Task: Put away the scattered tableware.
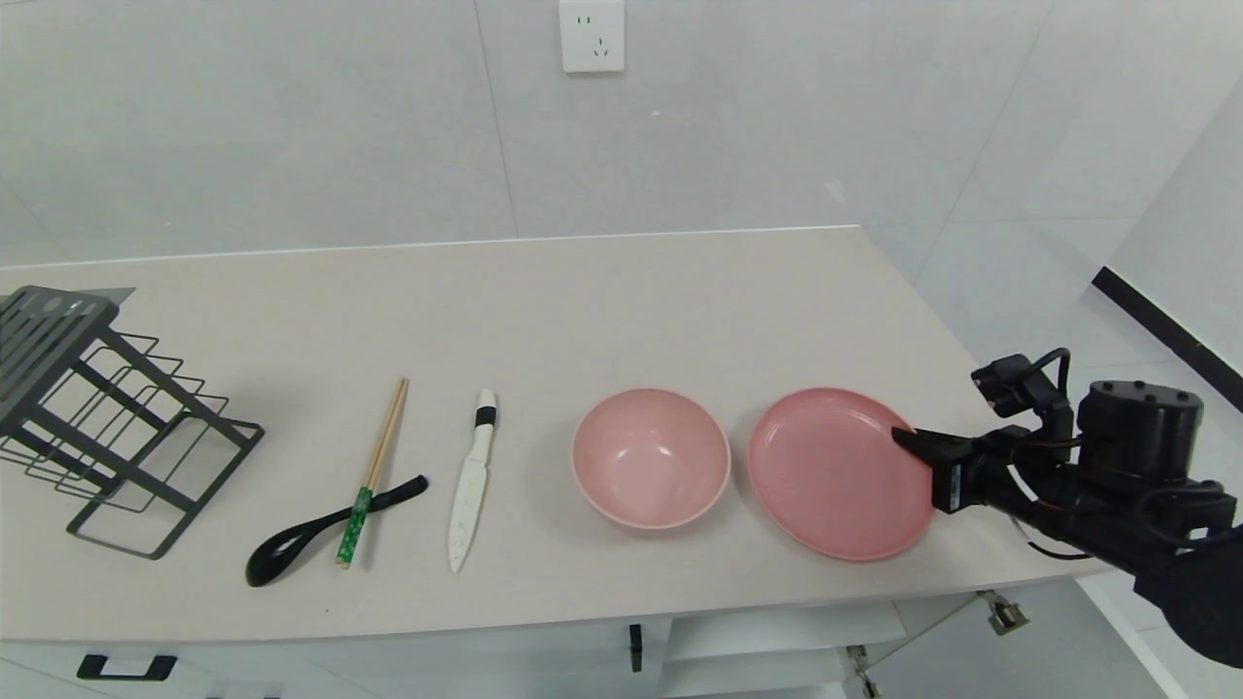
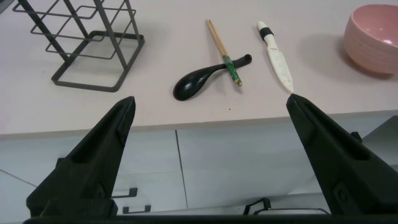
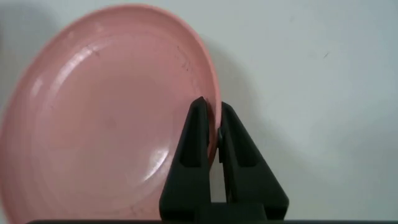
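Within right pincer [image 3: 212,111] — pink plate [image 3: 106,124] rim

Black right arm [image 1: 1136,427], looped cables [image 1: 1054,361], 2 tapered matte fingers [image 3: 196,144]

Pink plate [image 1: 825,476] held tilted, pink bowl [image 1: 649,456] upright beside it, white knife [image 1: 473,478], chopsticks [image 1: 377,458] crossing black spoon [image 1: 309,535]

Open counter [image 1: 602,311] beyond bowl [image 1: 650,456] and plate [image 1: 825,476], scant gap between the two, wire rack [image 1: 117,417] blocking the left end.
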You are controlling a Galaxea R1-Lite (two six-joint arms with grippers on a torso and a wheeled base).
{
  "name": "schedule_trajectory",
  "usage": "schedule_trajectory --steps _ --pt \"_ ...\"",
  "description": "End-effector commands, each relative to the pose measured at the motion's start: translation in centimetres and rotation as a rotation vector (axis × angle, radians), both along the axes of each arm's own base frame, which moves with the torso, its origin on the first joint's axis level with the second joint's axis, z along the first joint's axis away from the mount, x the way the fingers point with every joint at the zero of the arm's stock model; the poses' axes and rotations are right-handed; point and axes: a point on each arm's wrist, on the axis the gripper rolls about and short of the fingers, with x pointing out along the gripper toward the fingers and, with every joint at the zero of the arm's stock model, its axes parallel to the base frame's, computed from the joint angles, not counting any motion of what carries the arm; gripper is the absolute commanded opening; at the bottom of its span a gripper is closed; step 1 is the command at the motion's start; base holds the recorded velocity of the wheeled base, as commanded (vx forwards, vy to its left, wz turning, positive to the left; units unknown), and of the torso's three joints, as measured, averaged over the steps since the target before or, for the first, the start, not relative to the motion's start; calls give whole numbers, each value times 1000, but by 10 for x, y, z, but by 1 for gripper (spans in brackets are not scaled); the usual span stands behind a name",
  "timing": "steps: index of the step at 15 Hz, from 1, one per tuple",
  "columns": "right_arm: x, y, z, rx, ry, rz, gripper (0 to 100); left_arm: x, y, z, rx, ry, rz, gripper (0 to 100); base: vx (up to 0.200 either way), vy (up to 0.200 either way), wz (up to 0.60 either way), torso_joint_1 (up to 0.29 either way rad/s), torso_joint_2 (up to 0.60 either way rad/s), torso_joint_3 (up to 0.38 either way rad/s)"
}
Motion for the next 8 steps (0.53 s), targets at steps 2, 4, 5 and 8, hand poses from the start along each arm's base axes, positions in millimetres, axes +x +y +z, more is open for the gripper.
schedule_trajectory --steps 2,4,5,8 --pt "-21 -4 48 23 -180 -12 0 0 0 0 12 0 -1 100 0 0 0 0 0 0" --pt "-33 -5 60 28 -229 -13 0 0 0 0 14 2 -6 100 0 0 0 0 0 0" --pt "-35 -8 65 29 -249 -22 0 0 0 0 24 -2 -18 100 0 0 0 0 0 0" --pt "-54 -11 65 34 -278 -29 0 -3 -1 23 36 -229 -28 100 0 0 0 0 0 0"
